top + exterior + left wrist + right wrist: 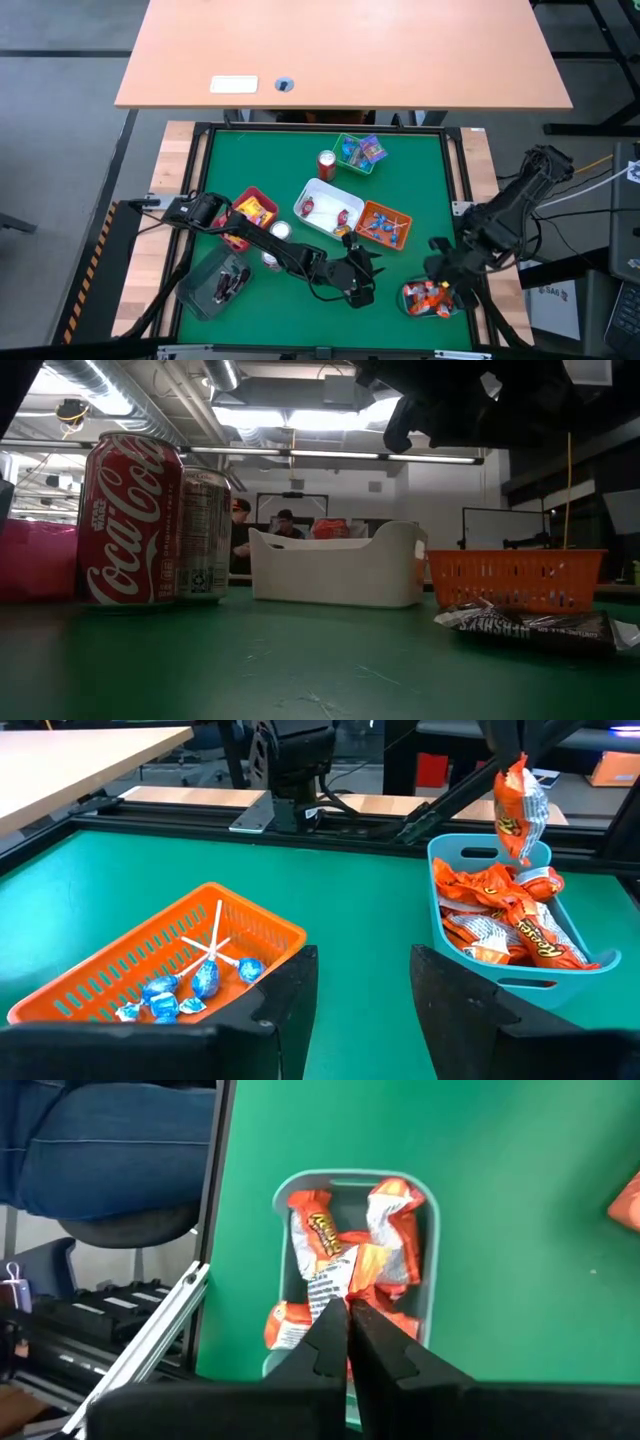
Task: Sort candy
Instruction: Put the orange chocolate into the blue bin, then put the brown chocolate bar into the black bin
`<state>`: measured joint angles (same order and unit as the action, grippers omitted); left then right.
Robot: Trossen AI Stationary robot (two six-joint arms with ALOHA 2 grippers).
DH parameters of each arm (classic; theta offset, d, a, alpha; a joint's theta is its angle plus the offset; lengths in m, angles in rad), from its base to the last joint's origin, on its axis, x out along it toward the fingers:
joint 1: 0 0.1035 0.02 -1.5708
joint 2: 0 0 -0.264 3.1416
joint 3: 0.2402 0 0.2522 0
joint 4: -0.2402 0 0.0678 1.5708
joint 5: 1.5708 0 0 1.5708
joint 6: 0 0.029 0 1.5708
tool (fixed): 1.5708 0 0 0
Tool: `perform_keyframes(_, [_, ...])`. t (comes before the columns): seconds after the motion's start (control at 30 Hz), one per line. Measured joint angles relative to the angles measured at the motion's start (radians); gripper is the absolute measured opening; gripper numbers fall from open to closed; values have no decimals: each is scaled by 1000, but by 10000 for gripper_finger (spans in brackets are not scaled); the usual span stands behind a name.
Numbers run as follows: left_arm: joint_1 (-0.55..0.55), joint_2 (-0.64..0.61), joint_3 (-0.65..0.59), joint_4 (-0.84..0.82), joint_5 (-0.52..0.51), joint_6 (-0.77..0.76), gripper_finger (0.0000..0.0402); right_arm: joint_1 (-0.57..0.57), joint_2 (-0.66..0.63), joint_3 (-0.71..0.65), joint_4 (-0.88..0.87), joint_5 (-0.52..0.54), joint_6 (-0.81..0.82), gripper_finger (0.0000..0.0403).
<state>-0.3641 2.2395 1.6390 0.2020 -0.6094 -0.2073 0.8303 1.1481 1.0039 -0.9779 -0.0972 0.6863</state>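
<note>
Right gripper (348, 1325) hangs over the light-blue tray (445, 855) at the table's near right corner, fingers pinched together on 1 orange packet (518, 808), which dangles above the pile of orange packets (505, 915) already in that tray. Main risk: the pinch looks to be only on a wrapper edge, so the packet could slip early or swing; it hangs near the tray's rim, and a drop from there might land on the green mat (400, 180) instead. Wrapper could also cling to a finger on release and get dragged back out. Left gripper (362, 985) hangs above the mat btwn the orange basket (384, 223) w/ blue lollipops (205, 980) and the light-blue tray, fingers apart, holding nothing. A dark bar (530, 625) lies loose on the mat beside the basket; the left arm sweeping low could shove it or nudge the basket. The 2 cans (155, 520) stand close by the left arm's reach & could tip if clipped.
</note>
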Motion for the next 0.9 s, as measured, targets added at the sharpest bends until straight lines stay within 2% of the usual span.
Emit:
perform_keyframes(0.2, [0, 0, 0, -24, 2, -39, 149, 36, 0, 0, 0, -30, 46, 22])
perform_keyframes(0.57, [-1, 0, 0, -189, 3, -266, 149, 34, 0, 0, 0, -44, 72, 122])
perform_keyframes(0.9, [-1, 0, -2, -447, 112, -605, 149, 34, 0, 0, 0, -43, 72, 132])
